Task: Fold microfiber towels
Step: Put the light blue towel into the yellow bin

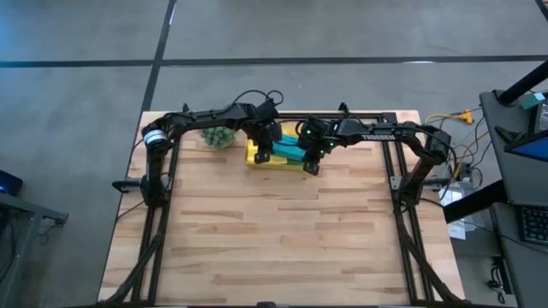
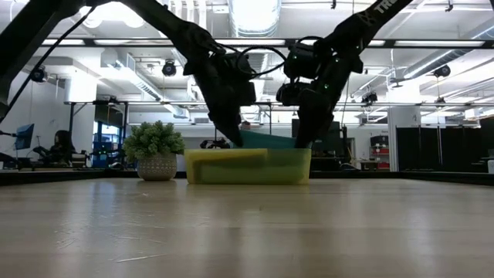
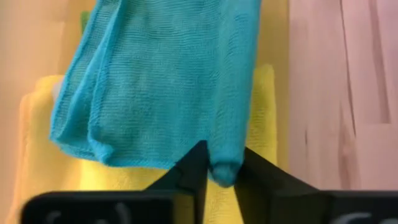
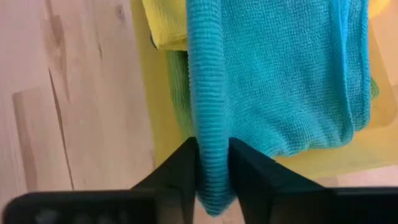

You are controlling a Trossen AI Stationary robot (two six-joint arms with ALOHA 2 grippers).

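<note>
two grippers (image 3: 221, 167) (image 4: 213, 163) on teal towel (image 3: 161, 81)

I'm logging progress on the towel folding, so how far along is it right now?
Nearly done: the teal towel is already folded. In hand: the left hand and right hand each pinch an edge of the teal towel over the yellow tray. The yellow towel and green towel sit in the tray.

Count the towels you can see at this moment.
3. The teal towel is pinched by both grippers, left gripper and right gripper, over the tray. A yellow towel and a green towel lie under it. More may be hidden.
</note>
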